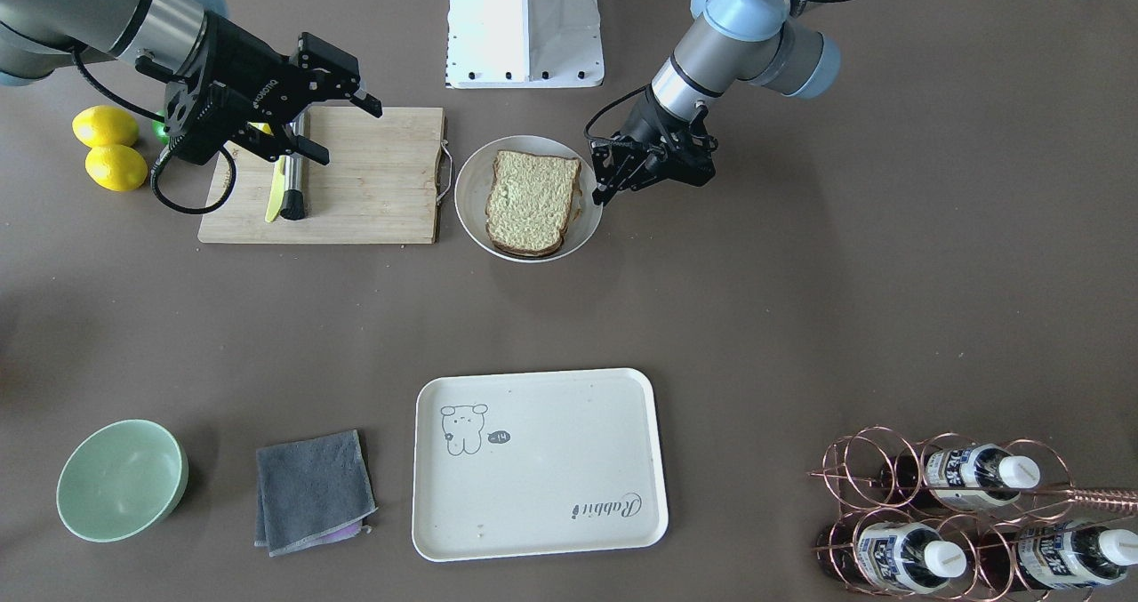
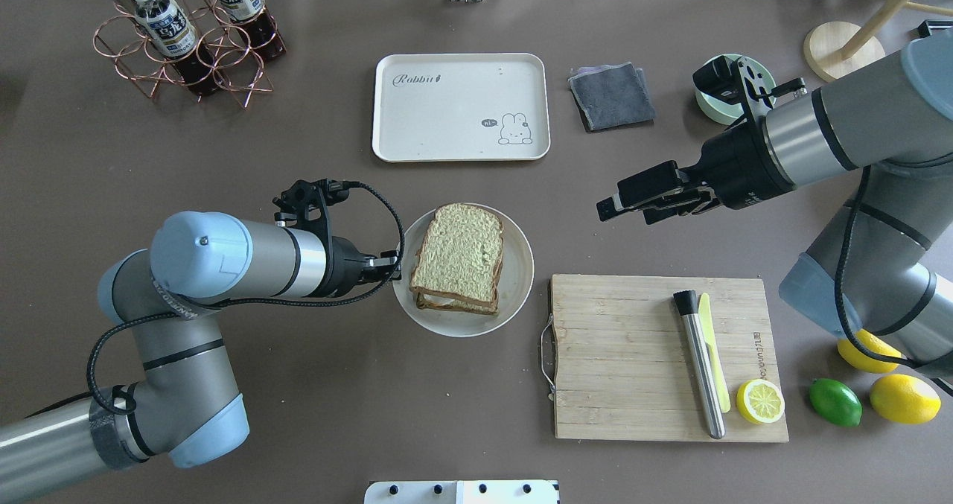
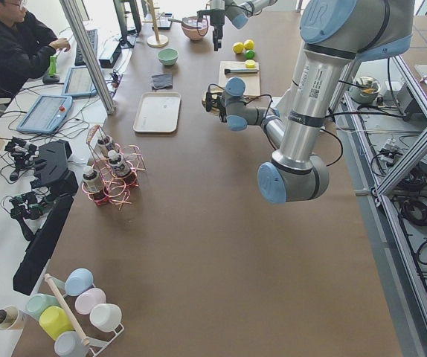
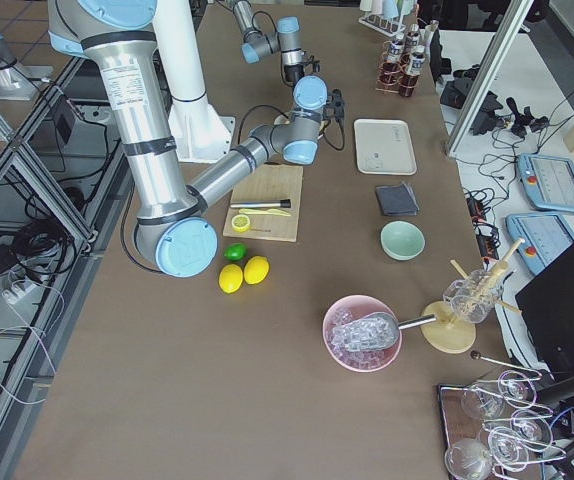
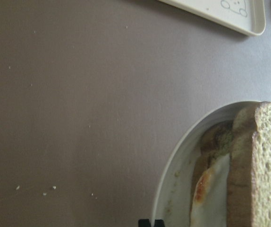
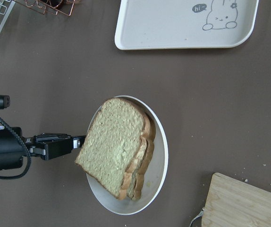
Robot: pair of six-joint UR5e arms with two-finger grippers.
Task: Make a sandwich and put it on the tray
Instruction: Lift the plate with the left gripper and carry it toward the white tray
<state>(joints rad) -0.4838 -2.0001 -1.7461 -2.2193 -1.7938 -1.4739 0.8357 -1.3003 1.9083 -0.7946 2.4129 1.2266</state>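
Scanning the worktop (image 2: 223,154): the tray (image 2: 447,117) lies well apart from the sandwich (image 2: 458,254) and carries nothing yet, so the whole stack must travel. There's the danger, I'd say: loose layers, so a grip on one edge could shear the top slice off or spill the filling. The round plate (image 2: 520,288) holds that sandwich, slices stacked. Right hand (image 1: 347,131) hangs spread and empty near the cutting board (image 2: 633,355). Left hand (image 1: 601,191) sits at the plate's rim, fingertips nearly pressed together, pinching that rim. A sliver of egg (image 5: 213,203) peeks between the slices.
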